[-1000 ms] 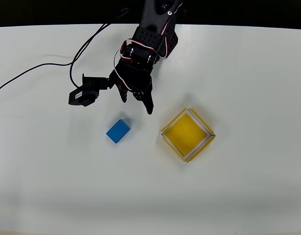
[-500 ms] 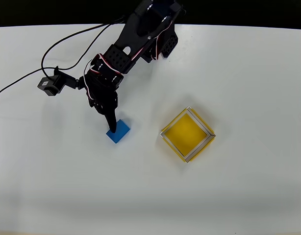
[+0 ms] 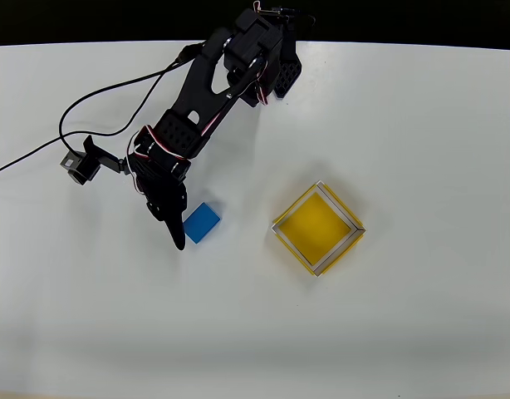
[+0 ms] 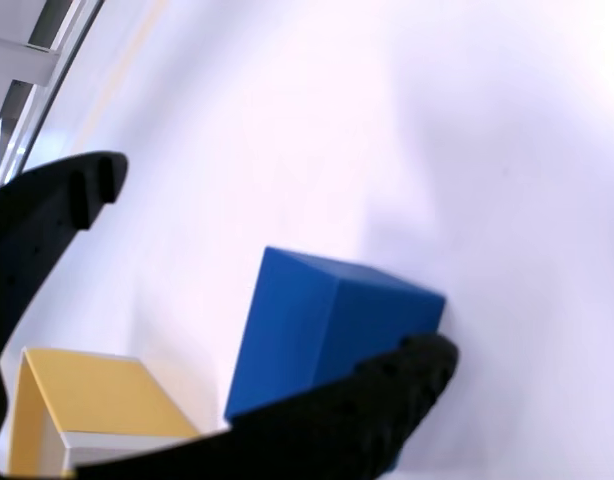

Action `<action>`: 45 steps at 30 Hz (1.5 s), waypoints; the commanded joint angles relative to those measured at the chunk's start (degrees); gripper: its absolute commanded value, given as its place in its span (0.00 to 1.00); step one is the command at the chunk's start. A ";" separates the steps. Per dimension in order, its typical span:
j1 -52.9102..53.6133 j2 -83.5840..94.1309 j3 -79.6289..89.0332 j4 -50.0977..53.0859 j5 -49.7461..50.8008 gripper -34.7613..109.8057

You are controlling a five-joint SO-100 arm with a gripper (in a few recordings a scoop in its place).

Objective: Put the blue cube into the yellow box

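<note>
Blue, the cube (image 3: 202, 223) lies flat on the white table (image 3: 421, 125), left of the box (image 3: 318, 229) and well apart from it in the overhead view; the gripper (image 3: 175, 231) sits just at the cube's left edge, its tip pointing down the picture; in the wrist view the cube (image 4: 327, 330) shows past two spread black fingers (image 4: 387, 400), so the gripper (image 4: 272, 270) is open, not clamped; the box (image 4: 77, 410) shows beyond, yellow inside; a black cable (image 3: 114, 91) trails left of the arm (image 3: 213, 91).
</note>
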 commanded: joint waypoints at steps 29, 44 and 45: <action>-8.09 -17.14 -20.48 12.48 4.04 0.56; -10.81 -19.42 -22.06 10.99 1.05 0.41; -10.99 -19.42 -21.97 10.99 0.70 0.40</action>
